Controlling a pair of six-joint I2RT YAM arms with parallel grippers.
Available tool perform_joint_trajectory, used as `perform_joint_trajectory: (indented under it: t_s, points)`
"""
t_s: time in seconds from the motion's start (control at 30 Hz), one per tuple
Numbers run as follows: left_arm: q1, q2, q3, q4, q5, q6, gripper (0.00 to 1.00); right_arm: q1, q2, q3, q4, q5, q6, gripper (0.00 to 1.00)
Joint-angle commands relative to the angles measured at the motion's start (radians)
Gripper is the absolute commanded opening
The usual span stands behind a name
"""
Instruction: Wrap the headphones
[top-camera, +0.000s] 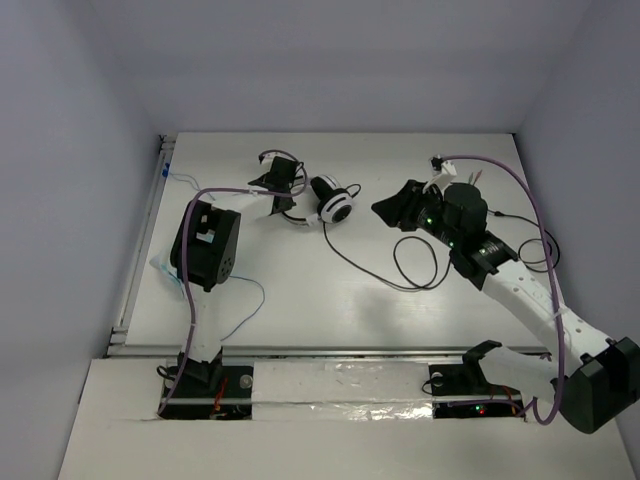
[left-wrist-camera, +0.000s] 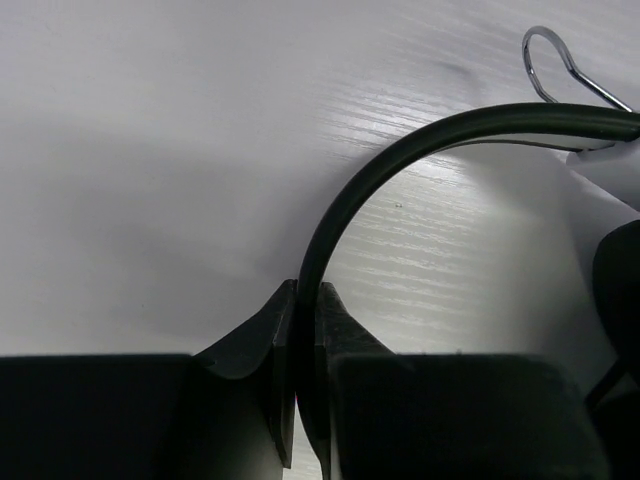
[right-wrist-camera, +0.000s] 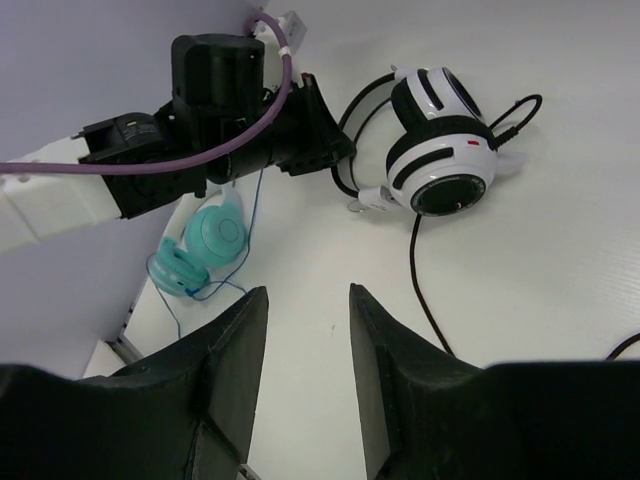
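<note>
Black headphones (left-wrist-camera: 500, 117) band clamped between left fingers (left-wrist-camera: 250, 345).

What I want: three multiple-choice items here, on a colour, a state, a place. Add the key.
1. The cable of the headphones is: A white; B black; C purple.
2. The right gripper is: A open and empty; B shut on the cable; C shut on the headphones.
3. The teal object lies: A on the headphones; B in the right gripper; C on the table beside the left arm.
Key: 1 B, it runs black across the table; 2 A, its jaws stand apart with nothing between; 3 C, it sits by that arm in the right wrist view.
</note>
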Motion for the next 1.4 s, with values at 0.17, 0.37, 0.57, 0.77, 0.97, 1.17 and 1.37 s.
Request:
perform_joint_trajectory:
  t_s: [0.17,0.37,0.57,0.77,0.97,1.17,1.37]
  points:
    - [0.048,-0.265,-0.033,-0.029,0.219,0.004,0.0,0.007,0.032,-0.019,0.07,0.02,-0.046,0.14]
    - [0.114,-0.427,0.067,-0.147,0.402,0.028,0.0,0.007,0.035,-0.035,0.139,0.006,-0.037,0.04]
    - [0.154,-0.516,0.128,-0.186,0.528,0.024,0.0,-0.014,0.118,-0.048,0.239,-0.074,-0.076,0.74]
    - [0.173,-0.561,0.193,-0.224,0.666,0.019,0.0,-0.034,0.198,-0.029,0.315,-0.088,-0.132,0.94]
    - [0.191,-0.605,0.254,-0.247,0.709,0.009,0.0,-0.034,0.29,-0.061,0.407,-0.023,-0.132,0.92]
    - [0.191,-0.667,0.234,-0.209,0.79,-0.044,0.0,-0.044,0.363,-0.118,0.498,0.005,-0.137,0.9]
    - [0.191,-0.733,0.234,-0.198,0.795,-0.079,0.0,-0.044,0.451,-0.163,0.624,-0.034,-0.1,0.85]
